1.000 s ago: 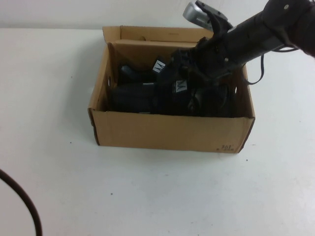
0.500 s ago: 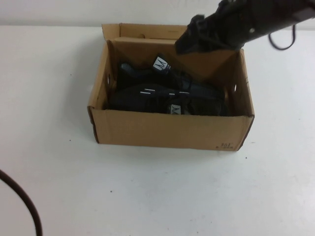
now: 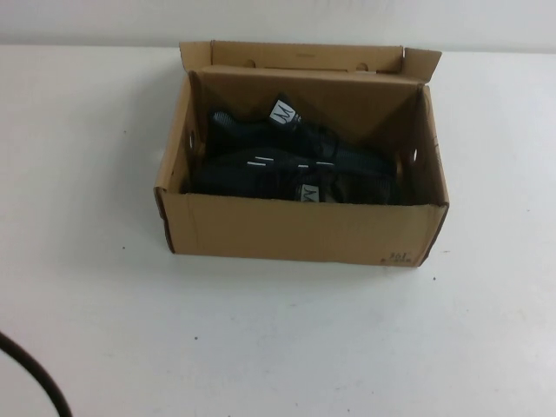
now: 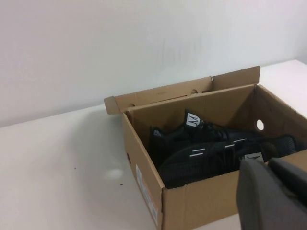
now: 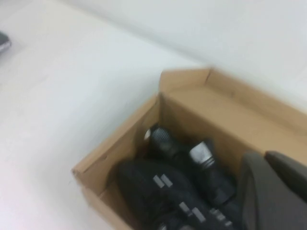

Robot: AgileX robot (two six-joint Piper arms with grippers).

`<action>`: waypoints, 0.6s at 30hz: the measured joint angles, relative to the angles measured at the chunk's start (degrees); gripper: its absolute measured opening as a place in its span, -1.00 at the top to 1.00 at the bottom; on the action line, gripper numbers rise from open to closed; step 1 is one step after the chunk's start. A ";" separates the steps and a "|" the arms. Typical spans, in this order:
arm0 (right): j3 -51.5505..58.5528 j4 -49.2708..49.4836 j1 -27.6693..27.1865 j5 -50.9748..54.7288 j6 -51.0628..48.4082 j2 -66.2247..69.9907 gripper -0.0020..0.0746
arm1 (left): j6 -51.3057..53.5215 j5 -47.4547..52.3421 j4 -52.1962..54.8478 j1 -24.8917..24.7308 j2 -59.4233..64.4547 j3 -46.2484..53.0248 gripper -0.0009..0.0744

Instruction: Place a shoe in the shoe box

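The brown cardboard shoe box [image 3: 295, 230] stands mid-table with its flap lid [image 3: 304, 56] folded back. Two black sneakers lie inside, side by side. The nearer shoe [image 3: 261, 169] shows white dashes; the farther one [image 3: 291, 130] shows its white tongue label. Neither arm appears in the high view. In the left wrist view my left gripper [image 4: 268, 165] is shut and empty, outside the shoe box [image 4: 201, 201], off to the side of the shoes [image 4: 201, 160]. In the right wrist view my right gripper [image 5: 265, 157] is shut and empty, above the shoe box [image 5: 120, 143] and its shoes [image 5: 153, 187].
A black cable [image 3: 39, 378] curves across the table's near left corner. White tabletop surrounds the box on all sides. A pale wall runs behind the table's far edge. A small grey object [image 5: 3, 42] lies on the table far from the box.
My right arm rose out of the box and left the high view toward the upper right. Its gripper went from open to shut. The shoe it let go now lies in the box.
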 joint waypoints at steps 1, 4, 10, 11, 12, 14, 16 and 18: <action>0.55 -0.89 0.00 -0.48 0.00 -1.83 0.98 | 0.47 -0.09 0.28 -0.12 0.00 0.00 0.98; 4.44 -4.43 0.00 -3.94 -0.10 -8.39 0.99 | 0.84 -0.22 1.19 -0.36 0.00 0.00 0.98; 22.35 -12.14 0.00 -16.84 -0.10 -22.62 0.99 | 1.07 -1.61 1.98 -1.50 1.17 0.00 0.98; 25.37 -13.03 0.00 -18.63 -0.10 -25.21 0.99 | 1.07 -1.74 1.98 -1.82 1.71 0.00 0.98; 29.12 -13.71 0.00 -20.75 -0.10 -27.77 0.99 | 1.07 -2.02 1.98 -2.25 2.23 0.00 0.98; 36.35 -14.58 0.00 -24.26 -0.10 -32.23 0.99 | 1.07 -2.23 1.98 -2.64 3.05 0.00 0.98; 42.94 -15.07 0.00 -27.56 -0.10 -36.98 0.99 | 1.07 -2.44 1.98 -2.80 3.77 0.00 0.98; 48.13 -15.15 0.00 -30.25 -0.10 -40.90 0.99 | 1.07 -2.68 1.98 -2.80 4.17 0.35 0.98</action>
